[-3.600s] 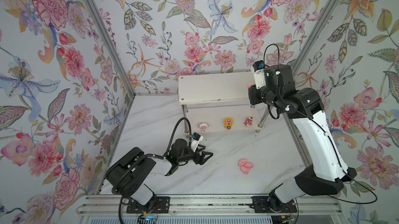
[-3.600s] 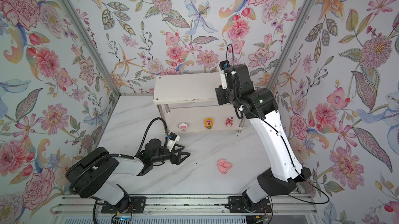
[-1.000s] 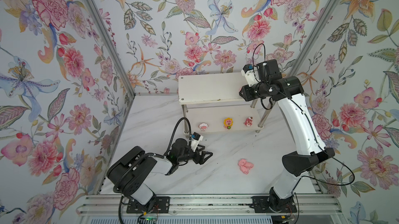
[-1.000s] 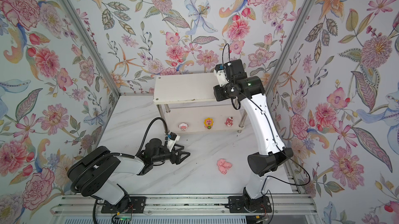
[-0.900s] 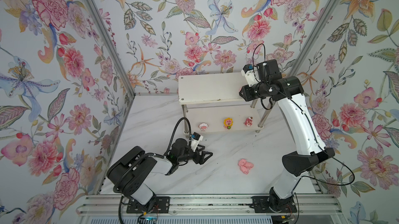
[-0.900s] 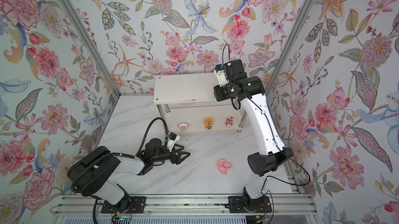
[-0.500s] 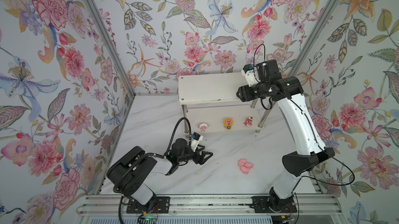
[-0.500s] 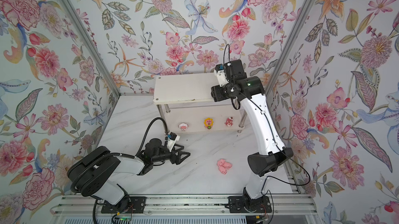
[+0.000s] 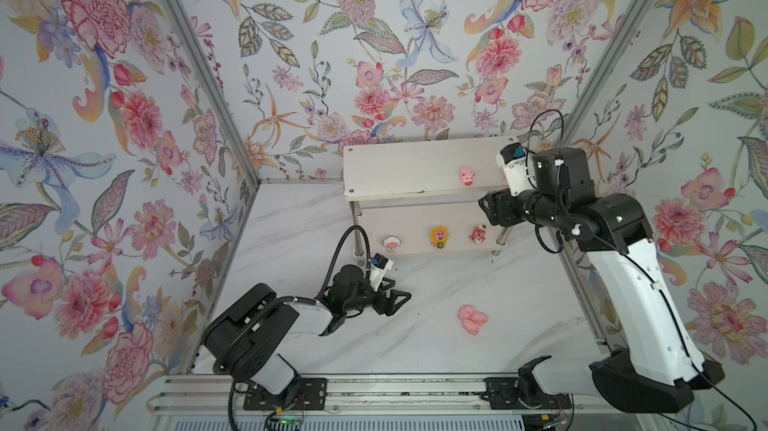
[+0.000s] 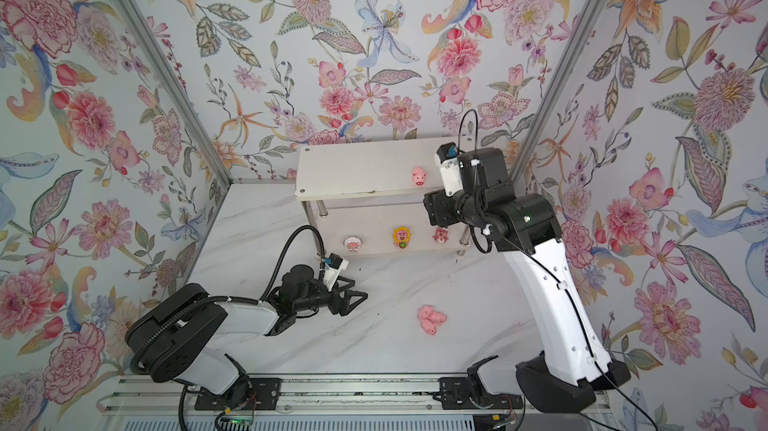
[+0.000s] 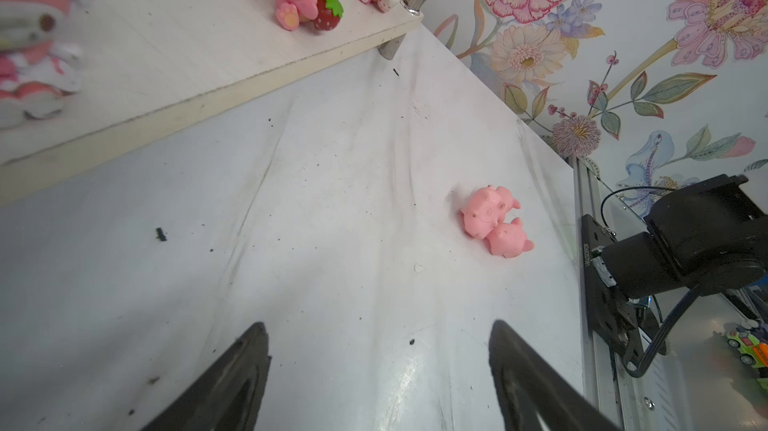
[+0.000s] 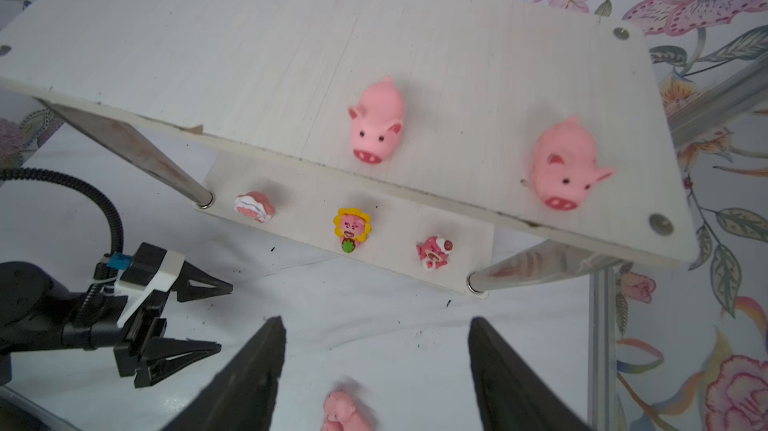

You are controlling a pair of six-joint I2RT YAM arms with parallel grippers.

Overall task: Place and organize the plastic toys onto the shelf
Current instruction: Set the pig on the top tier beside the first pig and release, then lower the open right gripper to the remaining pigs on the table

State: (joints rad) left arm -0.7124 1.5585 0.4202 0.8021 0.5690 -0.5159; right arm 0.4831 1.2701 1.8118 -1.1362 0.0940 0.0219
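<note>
Floral wallpaper (image 9: 374, 34), matte and flat, covers the three walls around a smooth white tabletop (image 9: 291, 221) veined in grey like marble and speckled with dark crumbs. Against the back wall stands the shelf (image 9: 407, 167): two white rectangular boards with rounded corners and a faint wood grain, chipped along the front edge, joined by shiny chrome tube legs (image 12: 536, 271). The left gripper (image 11: 376, 325) lies low over the table in front of the shelf's left end, its two black wedge-shaped fingers spread wide with nothing between them. The right gripper (image 12: 374, 325) hangs above the shelf's right end, its pointed black fingers likewise parted and empty. On the top board, toward the right end, stand two glossy, rounded pale pink pigs (image 12: 376, 123) (image 12: 565, 167), snouts facing the front edge; both top views show only the left one, as the arm hides the other. Along the front of the lower board stand a white-pink figurine (image 9: 390, 243), a yellow sunflower-faced one (image 9: 438, 237) holding a strawberry, and a dark pink bear (image 9: 478, 234), evenly spaced. More pigs lie touching in a small heap (image 9: 471, 318) on the table, well apart from the shelf; there are three.
</note>
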